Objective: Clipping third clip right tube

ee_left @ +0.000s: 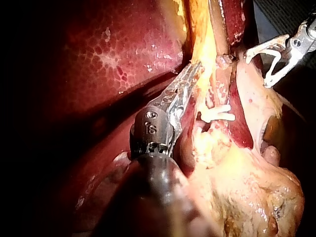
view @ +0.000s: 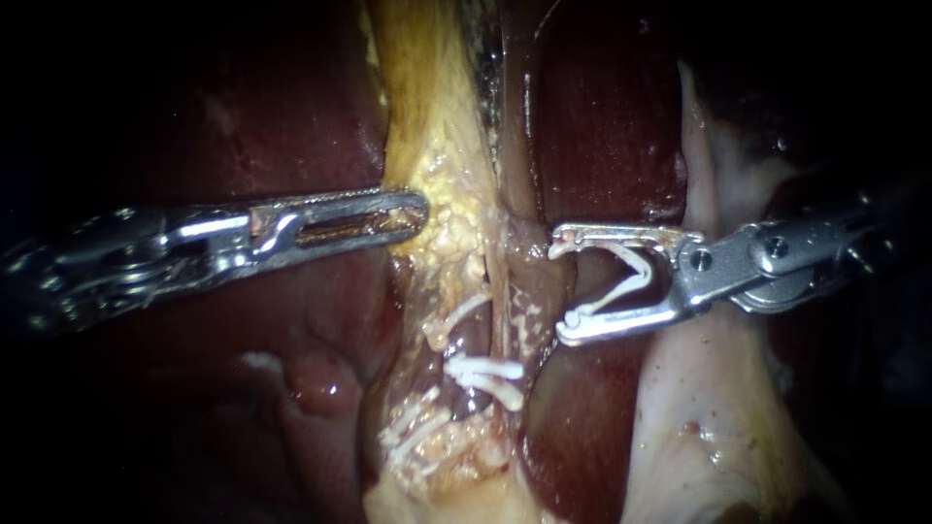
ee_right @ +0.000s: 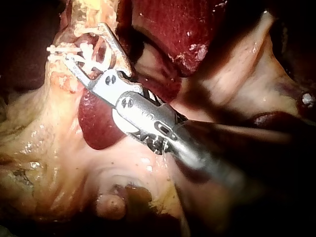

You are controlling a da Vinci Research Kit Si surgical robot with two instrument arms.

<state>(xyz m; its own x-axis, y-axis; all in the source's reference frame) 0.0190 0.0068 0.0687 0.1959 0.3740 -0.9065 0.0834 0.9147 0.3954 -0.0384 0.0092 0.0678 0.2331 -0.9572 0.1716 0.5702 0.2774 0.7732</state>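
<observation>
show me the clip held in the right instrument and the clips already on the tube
loaded clip [view: 643,270], endoscope view, on its bend
clips on the tube [view: 482,369], endoscope view, on one white bar

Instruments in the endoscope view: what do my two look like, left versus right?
Left instrument: bright silver metal, a long slim tip with a lengthwise slot and a rounded end, on a bulkier hinged wrist. Right instrument: silver too, shorter, two thin prongs on a flat plate with two round pivot pins. Both shafts are dark.
</observation>
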